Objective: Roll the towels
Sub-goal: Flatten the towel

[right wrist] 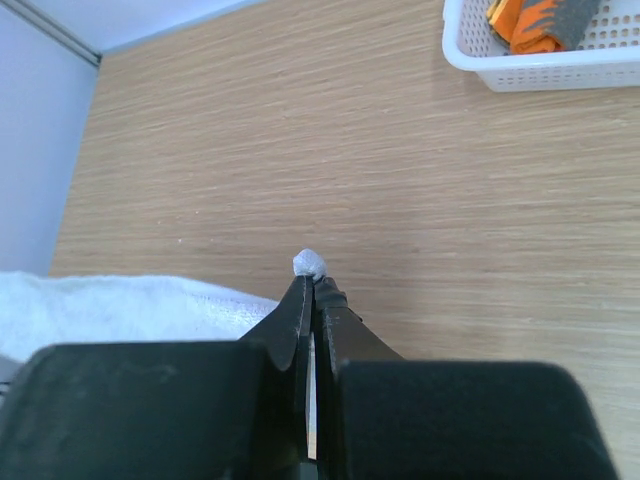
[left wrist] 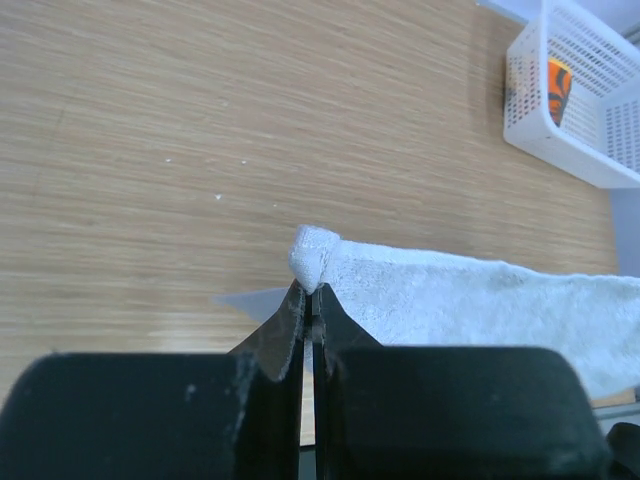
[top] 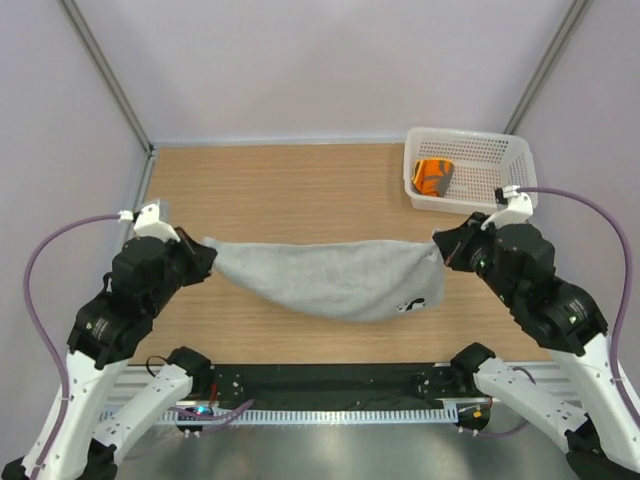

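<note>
Grey towel (top: 330, 280) stretched between both arms above the table (top: 300, 190). Its long axis is laid left to right, roughly parallel to the near table edge, with the middle sagging toward the bases. Whether the sag touches the table cannot be told.

One end corner is pinched in the left gripper (top: 205, 258), whose jaws are pressed together on a small nub of cloth. The opposite corner is pinched in the same way by the right gripper (top: 440, 245). Each arm is thus equally near its own end, and the towel lies inward from each pincer.

The orange towel (top: 433, 177) is seen bundled in the basket (top: 465, 135) at the far right, just beyond the right gripper.

A small dark mark (top: 415, 305) is carried near the grey towel's right end. No writing on it can be read.
</note>
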